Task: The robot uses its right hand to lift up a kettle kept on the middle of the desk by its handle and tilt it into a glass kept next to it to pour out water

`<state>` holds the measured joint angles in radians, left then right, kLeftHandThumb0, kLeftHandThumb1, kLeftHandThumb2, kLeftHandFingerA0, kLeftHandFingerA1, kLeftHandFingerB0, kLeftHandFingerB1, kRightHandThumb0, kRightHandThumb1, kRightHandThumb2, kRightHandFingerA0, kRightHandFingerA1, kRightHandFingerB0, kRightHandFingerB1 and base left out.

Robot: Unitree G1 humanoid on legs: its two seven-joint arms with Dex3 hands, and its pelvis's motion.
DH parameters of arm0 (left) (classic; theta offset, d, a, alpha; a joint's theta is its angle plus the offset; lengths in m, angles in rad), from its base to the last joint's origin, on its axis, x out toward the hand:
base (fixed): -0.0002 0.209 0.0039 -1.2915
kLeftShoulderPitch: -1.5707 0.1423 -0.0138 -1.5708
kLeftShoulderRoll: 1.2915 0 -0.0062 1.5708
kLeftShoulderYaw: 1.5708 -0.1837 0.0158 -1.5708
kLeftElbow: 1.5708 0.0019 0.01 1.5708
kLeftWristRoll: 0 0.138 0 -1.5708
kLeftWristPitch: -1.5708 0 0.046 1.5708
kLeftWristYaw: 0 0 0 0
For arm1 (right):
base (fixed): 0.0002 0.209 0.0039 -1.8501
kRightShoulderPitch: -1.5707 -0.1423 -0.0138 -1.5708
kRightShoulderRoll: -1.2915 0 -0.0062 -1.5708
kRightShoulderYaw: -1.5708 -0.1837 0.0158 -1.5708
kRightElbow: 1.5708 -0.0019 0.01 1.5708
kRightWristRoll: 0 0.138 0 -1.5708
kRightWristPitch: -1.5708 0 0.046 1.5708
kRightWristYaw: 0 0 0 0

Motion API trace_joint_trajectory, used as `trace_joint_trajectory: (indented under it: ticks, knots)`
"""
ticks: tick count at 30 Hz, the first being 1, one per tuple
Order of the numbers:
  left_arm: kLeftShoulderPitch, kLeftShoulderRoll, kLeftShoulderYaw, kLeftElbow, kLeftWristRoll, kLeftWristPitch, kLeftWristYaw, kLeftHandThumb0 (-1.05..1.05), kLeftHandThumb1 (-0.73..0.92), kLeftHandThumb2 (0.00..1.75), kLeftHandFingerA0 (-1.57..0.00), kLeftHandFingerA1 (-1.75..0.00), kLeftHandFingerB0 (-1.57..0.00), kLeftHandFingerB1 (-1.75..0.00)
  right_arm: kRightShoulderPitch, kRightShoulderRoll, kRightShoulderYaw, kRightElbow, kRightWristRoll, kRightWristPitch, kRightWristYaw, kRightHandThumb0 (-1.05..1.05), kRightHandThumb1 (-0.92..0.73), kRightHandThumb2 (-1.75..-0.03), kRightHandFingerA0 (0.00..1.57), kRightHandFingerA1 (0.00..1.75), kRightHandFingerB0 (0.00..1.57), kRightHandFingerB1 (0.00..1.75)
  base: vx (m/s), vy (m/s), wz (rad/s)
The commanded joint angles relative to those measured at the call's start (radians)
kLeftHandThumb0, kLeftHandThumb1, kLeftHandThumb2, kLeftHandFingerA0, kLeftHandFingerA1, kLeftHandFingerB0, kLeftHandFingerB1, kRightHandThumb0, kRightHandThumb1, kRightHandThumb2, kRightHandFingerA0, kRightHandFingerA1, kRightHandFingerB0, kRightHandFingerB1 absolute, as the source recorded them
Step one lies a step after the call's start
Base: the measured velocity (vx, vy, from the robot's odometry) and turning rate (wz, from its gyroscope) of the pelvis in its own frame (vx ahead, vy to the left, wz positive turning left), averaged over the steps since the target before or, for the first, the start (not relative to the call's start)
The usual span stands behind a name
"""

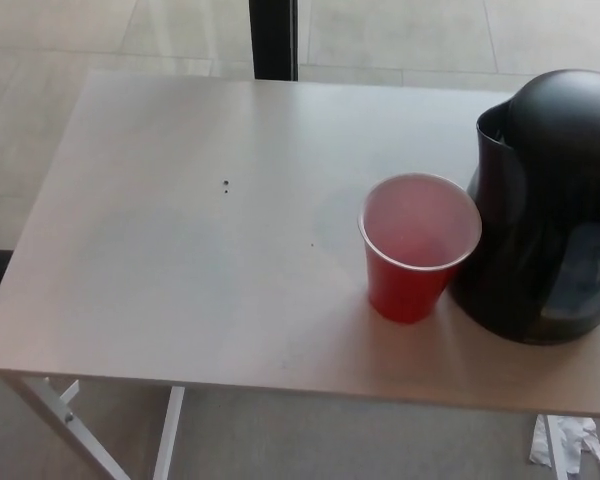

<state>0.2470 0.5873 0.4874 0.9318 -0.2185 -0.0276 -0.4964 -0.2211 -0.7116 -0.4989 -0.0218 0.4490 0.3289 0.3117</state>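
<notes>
A black kettle stands upright on the right side of the pale desk, its spout facing left and its right part cut off by the picture edge. Its handle does not show. A red plastic cup with a white inside stands upright just left of the kettle, close to or touching its body. The cup looks empty. Neither of my hands shows in the head view.
The desk's near edge runs along the bottom, with white legs below at the left. A dark post stands behind the desk. A crumpled white paper lies on the floor at bottom right.
</notes>
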Motion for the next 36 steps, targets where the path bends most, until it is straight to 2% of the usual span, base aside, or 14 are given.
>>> trace_joint_trajectory:
  ticks: [1, 2, 4, 5, 6, 19, 20, 22, 23, 32, 33, 34, 35, 36]
  knots:
    - [0.005, 0.007, -0.001, 0.0, -0.013, -0.004, -0.01, -0.69, 0.66, 0.6, -0.49, -0.5, -0.33, -0.38, -0.031, -0.003, 0.106, -0.009, -0.014, 0.077, 0.057, -0.64, -0.64, -0.59, 0.09, 0.36, 0.03, 0.21, 0.0, 0.0, 0.0]
    - [0.002, 0.006, -0.002, 0.009, -0.013, -0.008, -0.011, -0.7, 0.66, 0.6, -0.49, -0.5, -0.33, -0.37, -0.037, -0.007, 0.128, 0.01, -0.034, 0.059, 0.067, -0.63, -0.45, -0.88, 0.0, 0.46, 0.04, 0.3, 0.0, 0.0, 0.0]
    - [-0.003, 0.007, -0.004, 0.021, -0.012, -0.011, -0.014, -0.69, 0.66, 0.6, -0.48, -0.51, -0.32, -0.37, -0.045, -0.014, 0.167, 0.032, -0.071, 0.031, 0.071, -0.63, -0.45, -0.88, 0.0, 0.46, 0.03, 0.29, 0.0, 0.0, 0.0]
    - [-0.003, 0.007, -0.004, 0.024, -0.012, -0.013, -0.014, -0.68, 0.66, 0.6, -0.48, -0.51, -0.31, -0.37, -0.051, -0.009, 0.176, 0.044, -0.077, 0.018, 0.07, -0.62, -0.65, -0.59, 0.11, 0.37, 0.07, 0.22, 0.0, 0.0, 0.0]
    - [-0.002, 0.008, -0.001, 0.024, -0.017, -0.008, -0.019, -0.68, 0.67, 0.6, -0.48, -0.5, -0.31, -0.38, -0.06, -0.007, 0.187, 0.06, -0.094, 0.006, 0.059, -0.68, -0.46, -0.87, 0.03, 0.46, 0.02, 0.27, 0.0, 0.0, 0.0]
    - [0.004, 0.013, -0.003, 0.009, -0.014, -0.005, -0.02, -0.69, 0.66, 0.6, -0.46, -0.48, -0.31, -0.37, -0.065, -0.014, 0.176, 0.103, -0.092, 0.049, 0.083, -0.6, -0.45, -0.87, 0.0, 0.45, 0.02, 0.29, 0.0, 0.0, 0.0]
    - [0.006, 0.012, -0.002, 0.011, -0.014, -0.011, -0.021, -0.71, 0.66, 0.6, -0.46, -0.49, -0.31, -0.37, -0.064, -0.013, 0.18, 0.098, -0.093, 0.06, 0.082, -0.57, -0.66, -0.6, 0.09, 0.36, 0.05, 0.24, 0.0, 0.0, 0.0]
    - [0.007, 0.012, -0.002, 0.011, -0.014, -0.013, -0.022, -0.71, 0.66, 0.59, -0.47, -0.49, -0.33, -0.37, -0.063, -0.013, 0.187, 0.09, -0.105, 0.067, 0.08, -0.55, -0.45, -0.87, 0.0, 0.46, 0.01, 0.31, 0.0, 0.0, 0.0]
    - [0.009, 0.012, 0.0, 0.001, -0.018, -0.003, -0.024, -0.67, 0.66, 0.6, -0.48, -0.5, -0.33, -0.38, -0.062, -0.016, 0.201, 0.096, -0.121, 0.062, 0.082, -0.53, -0.66, -0.59, 0.13, 0.35, 0.04, 0.24, 0.0, 0.0, 0.0]
    - [0.001, 0.02, -0.007, -0.003, -0.013, 0.003, -0.026, -0.66, 0.66, 0.6, -0.49, -0.49, -0.35, -0.39, -0.056, -0.018, 0.269, 0.157, -0.207, 0.001, 0.1, -0.71, -0.46, -0.8, 0.12, 0.47, 0.06, 0.34, 0.0, 0.0, 0.0]
    - [-0.003, 0.021, -0.009, 0.004, -0.011, 0.001, -0.025, -0.68, 0.51, 0.92, -0.44, -0.6, -0.28, -0.5, -0.053, -0.012, 0.271, 0.159, -0.204, -0.001, 0.103, -0.69, -0.43, -0.84, 0.12, 0.5, 0.01, 0.3, 0.0, 0.0, 0.0]
    - [-0.004, 0.02, -0.009, 0.005, -0.011, -0.001, -0.025, -0.72, 0.53, 0.92, -0.45, -0.6, -0.3, -0.51, -0.049, -0.012, 0.279, 0.162, -0.214, -0.006, 0.106, -0.68, -0.44, -0.84, 0.05, 0.47, 0.01, 0.28, 0.0, 0.0, 0.0]
    - [-0.007, 0.019, -0.009, 0.011, -0.011, -0.005, -0.025, -0.75, 0.53, 0.92, -0.47, -0.61, -0.32, -0.51, -0.048, -0.012, 0.285, 0.171, -0.22, -0.015, 0.113, -0.68, -0.43, -0.84, 0.11, 0.5, 0.01, 0.3, 0.0, 0.0, 0.0]
    - [-0.006, 0.018, -0.007, 0.01, -0.015, -0.005, -0.028, -0.68, 0.66, 0.6, -0.51, -0.53, -0.37, -0.4, -0.045, -0.011, 0.294, 0.189, -0.228, -0.02, 0.121, -0.67, -0.43, -0.83, 0.06, 0.48, 0.02, 0.33, 0.0, 0.0, 0.0]
